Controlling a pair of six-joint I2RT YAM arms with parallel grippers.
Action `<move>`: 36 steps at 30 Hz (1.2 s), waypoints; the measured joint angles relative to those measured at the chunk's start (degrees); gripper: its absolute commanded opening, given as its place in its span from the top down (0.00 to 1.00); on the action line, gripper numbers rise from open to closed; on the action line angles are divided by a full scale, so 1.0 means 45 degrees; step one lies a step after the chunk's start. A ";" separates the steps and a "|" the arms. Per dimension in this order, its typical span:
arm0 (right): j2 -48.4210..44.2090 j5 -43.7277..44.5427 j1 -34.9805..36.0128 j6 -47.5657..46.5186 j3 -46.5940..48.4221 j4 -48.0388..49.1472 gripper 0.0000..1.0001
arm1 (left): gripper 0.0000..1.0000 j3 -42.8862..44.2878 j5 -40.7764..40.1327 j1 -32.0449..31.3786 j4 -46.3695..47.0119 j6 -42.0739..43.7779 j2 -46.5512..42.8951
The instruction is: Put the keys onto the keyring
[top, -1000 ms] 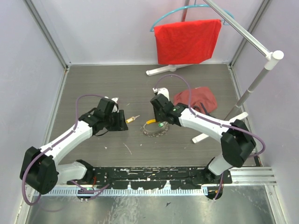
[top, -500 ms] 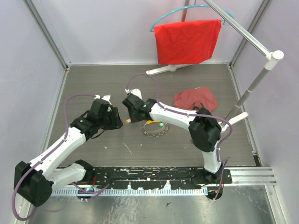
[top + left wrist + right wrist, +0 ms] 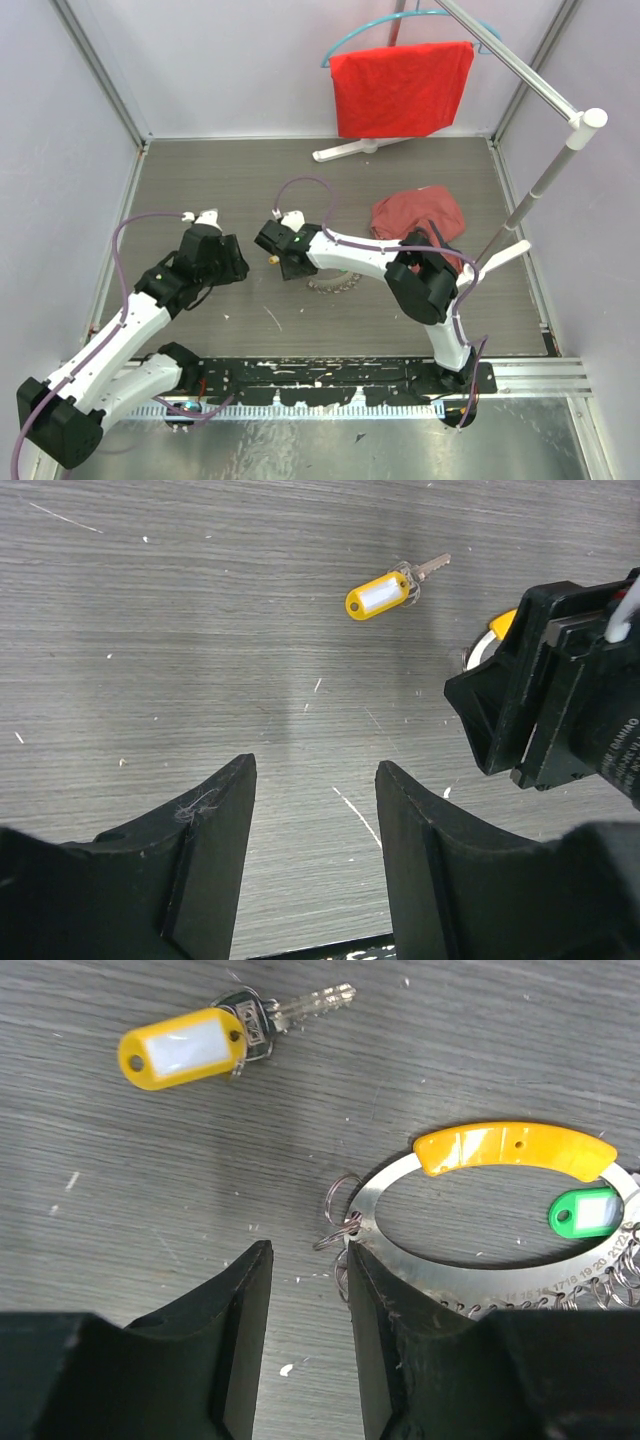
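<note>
Grey wood-grain desk point(image 3: 200, 180), matt and flecked with white scratches, carries all the working parts.

Left: the left end effector point(image 3: 313, 780) hangs over bare board with its black jaws moderately apart and nothing between them.

Centre-left: the yellow key point(image 3: 185, 1050) lies flat and loose, well apart from the ring. It has a glossy plastic tag with a white label window, a small split ring and a slim toothed metal blade.

Centre: the right end effector point(image 3: 305, 1255) hovers low with its jaws at a narrow gap, holding nothing. One finger is just beside the ring's edge.

Right: the keyring point(image 3: 372, 1203) is a flat, stamped steel oval fringed with thin wire loops and closed by a smooth yellow curved section point(image 3: 515, 1150). The green key point(image 3: 590, 1210) rests against the band's inner edge; whether it is hooked on cannot be told.

Judged step: fetching the loose key. The tag offers the thicker, safer edge to pinch. A grip on the blade would likely slip, and the ring probably needs steadying by the other arm.
</note>
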 measured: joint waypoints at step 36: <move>-0.1375 0.1229 0.0058 -0.0743 -0.0670 -0.0777 0.99 | 0.35 -0.0165 0.1064 0.0005 0.0665 0.0597 0.0262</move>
